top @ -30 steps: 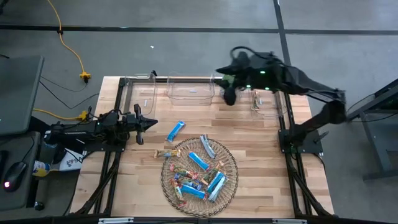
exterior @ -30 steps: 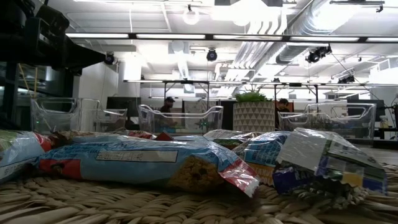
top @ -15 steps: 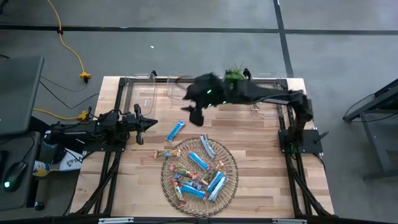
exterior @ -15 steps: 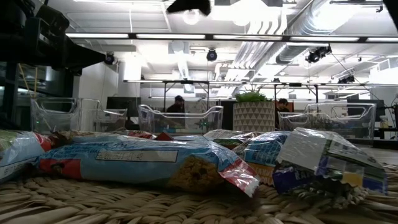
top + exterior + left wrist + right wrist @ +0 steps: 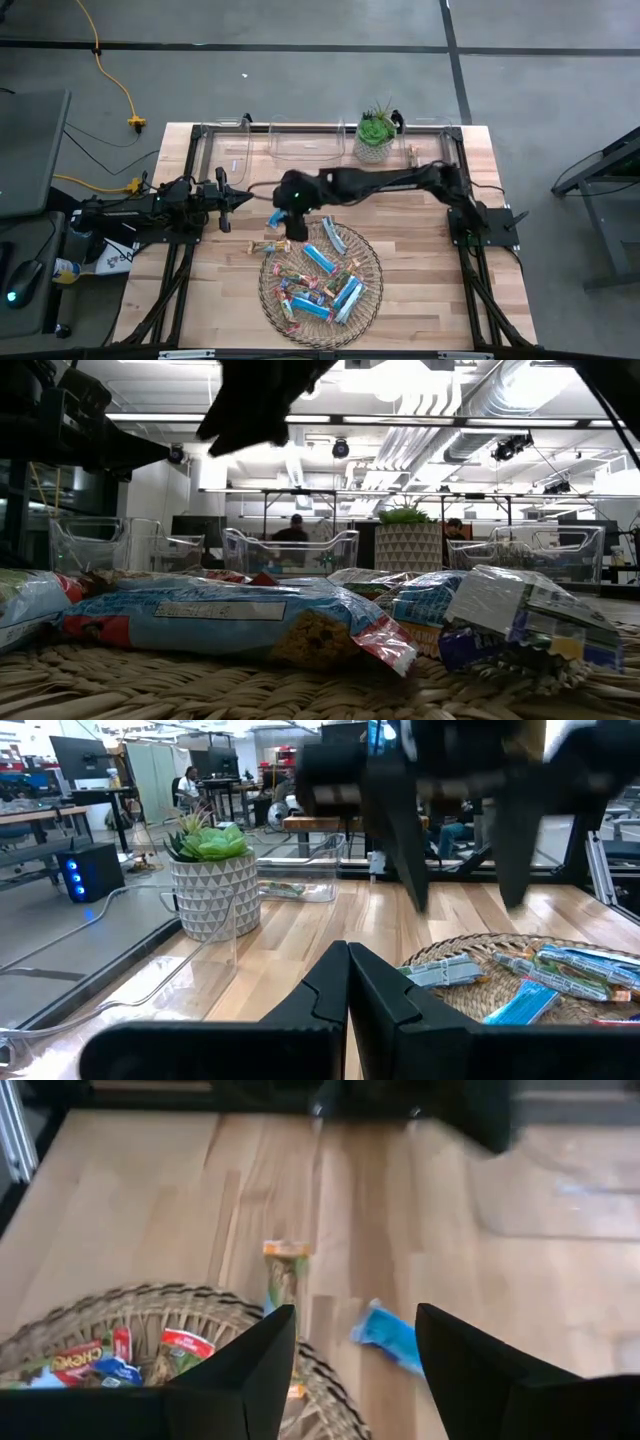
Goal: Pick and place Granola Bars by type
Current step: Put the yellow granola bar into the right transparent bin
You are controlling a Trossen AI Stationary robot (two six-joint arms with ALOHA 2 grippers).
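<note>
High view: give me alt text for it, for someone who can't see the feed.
The right gripper, open, hangs over a blue granola bar lying on the wooden table just beyond the round wire basket of mixed bars. The left gripper, shut, waits at the table's left side. Clear bins and a potted plant line the far edge.

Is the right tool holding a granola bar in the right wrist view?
No: the right tool stands open and empty above the wooden table, with a blue foil-wrapped bar lying below it.
</note>
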